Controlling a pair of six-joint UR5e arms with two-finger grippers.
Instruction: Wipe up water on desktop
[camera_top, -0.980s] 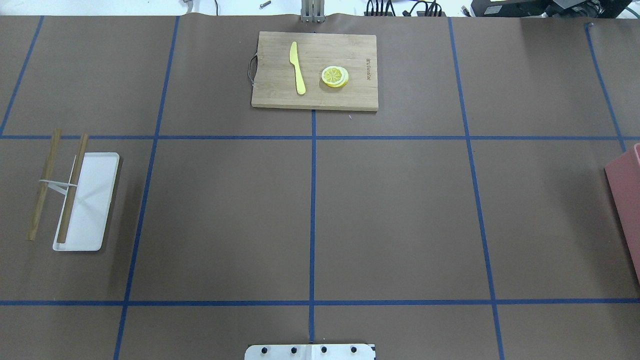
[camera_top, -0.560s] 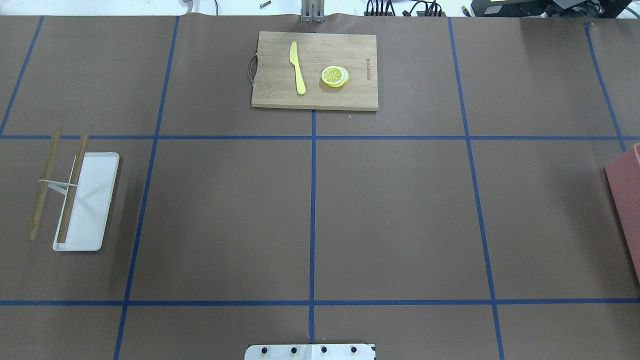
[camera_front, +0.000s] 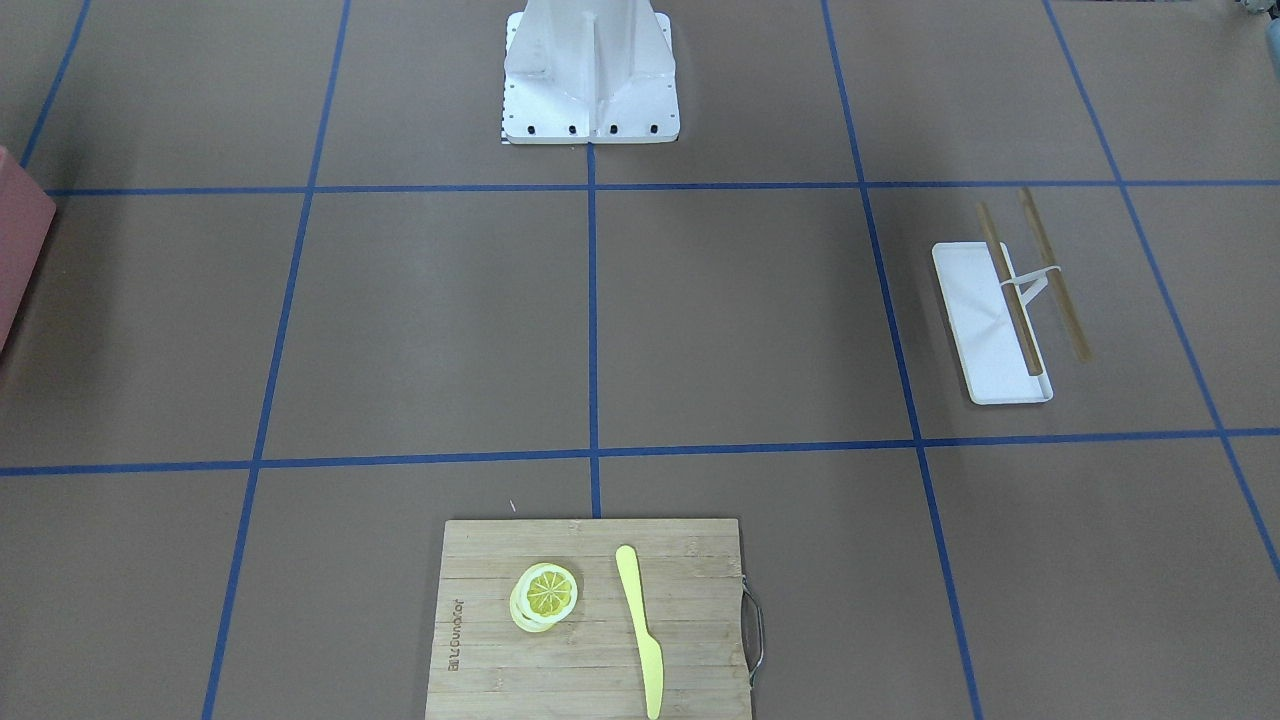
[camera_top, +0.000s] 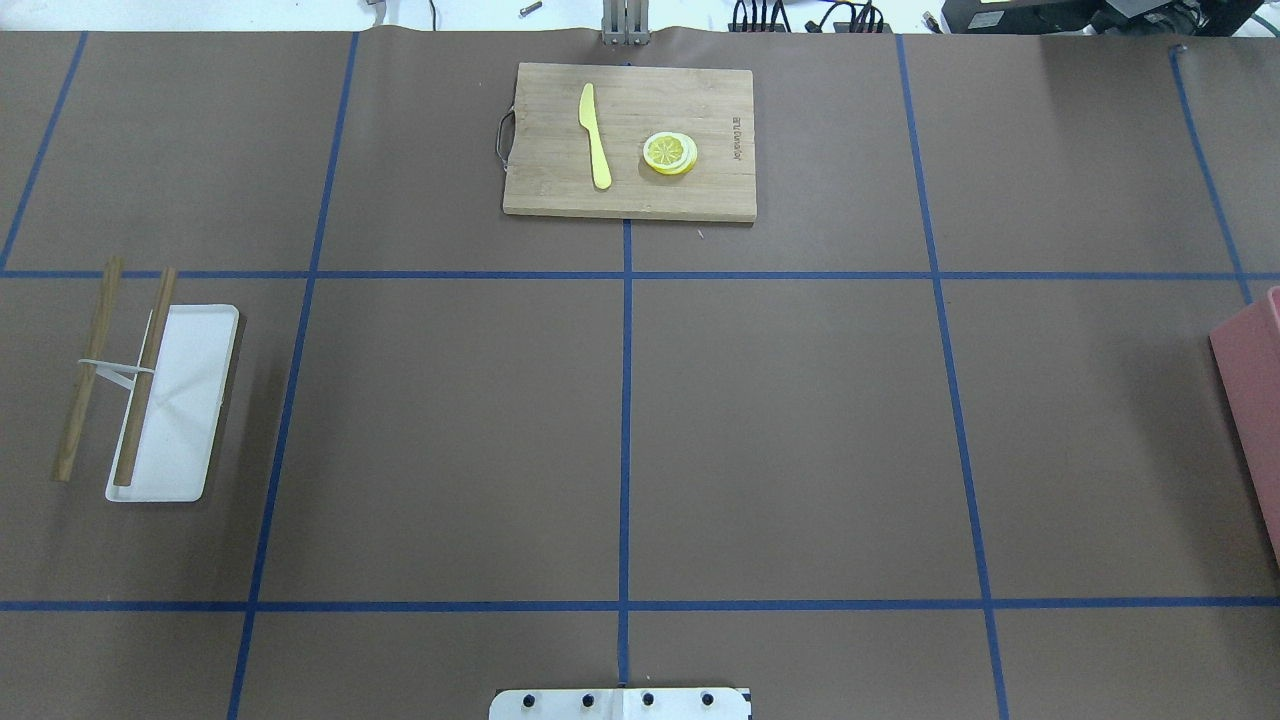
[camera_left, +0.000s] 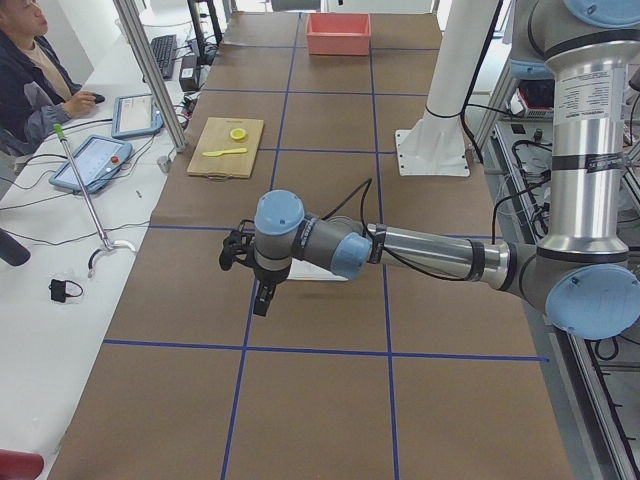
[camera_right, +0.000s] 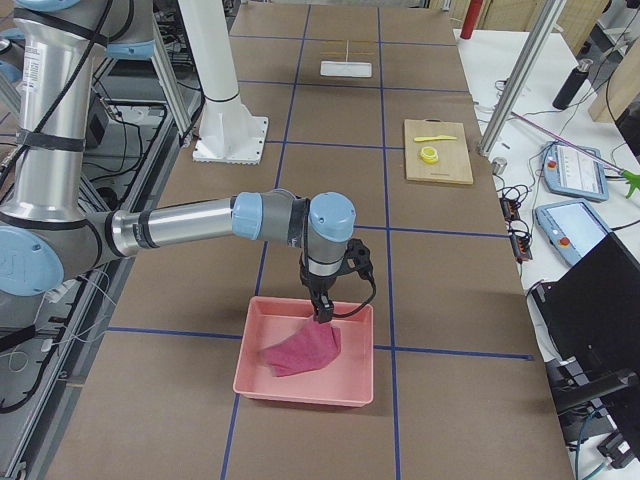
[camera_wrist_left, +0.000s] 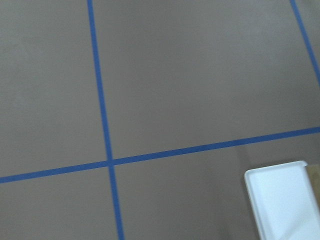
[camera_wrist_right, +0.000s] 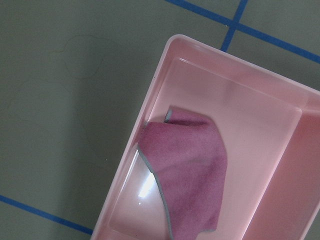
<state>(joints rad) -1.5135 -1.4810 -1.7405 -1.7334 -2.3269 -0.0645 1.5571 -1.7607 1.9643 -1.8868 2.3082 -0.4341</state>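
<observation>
— Facing the robot, how does the worktop (camera_front: 430, 320) lie?

— Flat, matte brown, its long axis across the picture. Blue tape lines (camera_front: 592, 330) cut it into rectangles. The white robot base (camera_front: 590, 90) stands at the far edge. A bamboo cutting board (camera_front: 590, 620) with lemon slices (camera_front: 548, 592) and a yellow knife (camera_front: 640, 625) lies at the near edge. A white tray (camera_front: 985, 330) with two wooden sticks (camera_front: 1012, 300) sits on the robot's left, a pink bin (camera_front: 20, 250) on its right.

— And overhead?

— The long axis runs left to right, with the board at the far edge and the tray on the left.

— From the robot's left end?

— The worktop runs away from the camera. The left arm (camera_left: 430, 250) reaches out over it, and the left gripper (camera_left: 262, 298) hangs pointing down. I cannot tell whether its fingers are released or clenched. A person (camera_left: 30, 80) sits at a white side table (camera_left: 40, 300).

— The right end?

— The right arm (camera_right: 180, 225) raises the right gripper (camera_right: 321, 312) over the bin, at the top of a magenta cloth (camera_right: 303, 350). I cannot tell the state of its fingers either.

— The wrist cameras?

— The left one shows bare worktop, a tape crossing and the tray's corner. The right one shows the cloth crumpled in the bin, with worktop beside it.
</observation>
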